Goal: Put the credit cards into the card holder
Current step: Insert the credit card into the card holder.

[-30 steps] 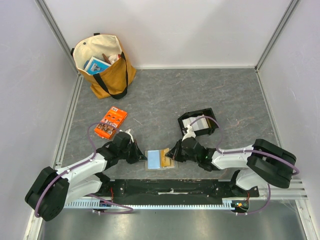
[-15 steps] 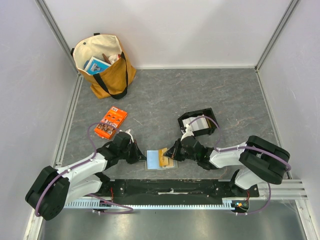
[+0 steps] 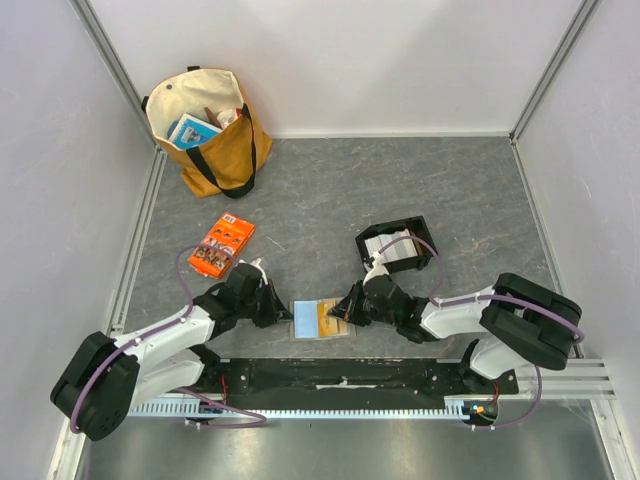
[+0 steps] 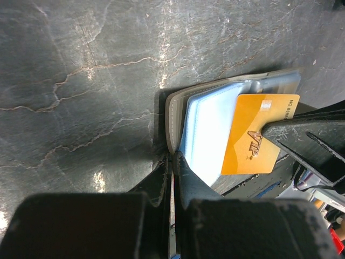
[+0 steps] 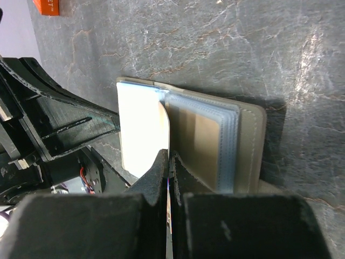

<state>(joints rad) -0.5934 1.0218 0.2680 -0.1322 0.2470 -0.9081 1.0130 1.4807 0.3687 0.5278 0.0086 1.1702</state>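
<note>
The card holder (image 3: 303,321) lies open near the table's front edge, olive-grey outside with pale blue sleeves inside. My left gripper (image 3: 278,310) is shut on its left cover edge; the left wrist view shows the fingertips (image 4: 173,159) pinching that cover (image 4: 173,108). My right gripper (image 3: 343,312) is shut on a gold credit card (image 3: 330,320) marked VIP (image 4: 257,135), held over the sleeves (image 4: 207,135). In the right wrist view the gripper (image 5: 170,156) holds the card edge-on against the open holder (image 5: 253,145). More pale credit cards (image 3: 393,248) lie in a black tray.
The black tray (image 3: 420,230) sits just behind the right arm. An orange printed packet (image 3: 222,245) lies behind the left arm. A tan tote bag (image 3: 205,125) stands at the back left. Walls enclose the table on three sides.
My right gripper has shifted the gold card a little to the left over the open holder's sleeves. The left gripper has stayed shut on the cover.
</note>
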